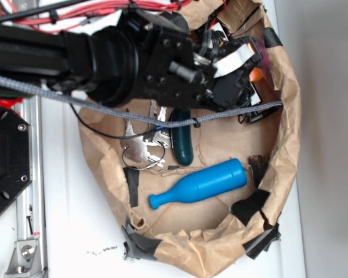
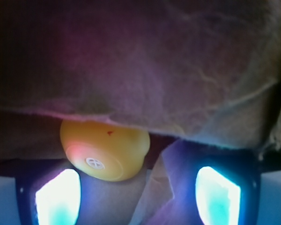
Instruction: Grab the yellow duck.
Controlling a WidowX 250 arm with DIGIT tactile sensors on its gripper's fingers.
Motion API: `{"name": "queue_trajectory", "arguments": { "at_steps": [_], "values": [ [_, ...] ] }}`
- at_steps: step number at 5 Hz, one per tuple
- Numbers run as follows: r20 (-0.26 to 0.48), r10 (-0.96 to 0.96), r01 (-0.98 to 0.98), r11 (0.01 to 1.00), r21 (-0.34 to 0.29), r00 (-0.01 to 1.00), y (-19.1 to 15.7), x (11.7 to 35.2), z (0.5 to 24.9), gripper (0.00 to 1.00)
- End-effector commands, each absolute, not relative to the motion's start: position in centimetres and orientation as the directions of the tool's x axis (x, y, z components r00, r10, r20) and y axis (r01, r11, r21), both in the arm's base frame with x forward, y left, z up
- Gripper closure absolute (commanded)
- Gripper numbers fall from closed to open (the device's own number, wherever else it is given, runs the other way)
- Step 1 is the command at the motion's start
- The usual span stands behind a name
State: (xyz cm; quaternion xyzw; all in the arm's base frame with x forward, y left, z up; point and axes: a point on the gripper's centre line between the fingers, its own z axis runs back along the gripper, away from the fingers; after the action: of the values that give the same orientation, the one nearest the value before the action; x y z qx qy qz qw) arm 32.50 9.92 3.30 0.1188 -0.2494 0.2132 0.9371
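Note:
The yellow duck (image 2: 105,150) lies tipped over, its round base with a small vent hole facing the wrist camera. Its top is tucked under a brown paper flap (image 2: 178,70). My gripper (image 2: 138,197) is open, its glowing fingers (image 2: 58,197) wide apart. The duck sits just ahead of them, nearer the left finger, and nothing is clamped between them. In the exterior view only an orange sliver of the duck (image 1: 257,74) shows past my gripper (image 1: 248,76), close to the basket's right wall.
The brown paper-lined basket wall (image 1: 290,116) rises close around the gripper. Inside lie a blue bottle-shaped pin (image 1: 200,183), a dark green object (image 1: 182,142), a bunch of keys (image 1: 142,147) and black tape patches (image 1: 250,204). A grey cable (image 1: 133,116) crosses the basket.

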Motion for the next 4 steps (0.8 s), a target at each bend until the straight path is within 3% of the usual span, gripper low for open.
{"name": "queue_trajectory", "arguments": {
  "at_steps": [1,4],
  "values": [
    [0.562,0.267,-0.424,0.890,0.167,0.783,11.8,35.1,4.5,0.00],
    [0.566,0.138,-0.330,0.910,0.251,0.813,10.7,35.6,4.6,0.00]
  ]
}}
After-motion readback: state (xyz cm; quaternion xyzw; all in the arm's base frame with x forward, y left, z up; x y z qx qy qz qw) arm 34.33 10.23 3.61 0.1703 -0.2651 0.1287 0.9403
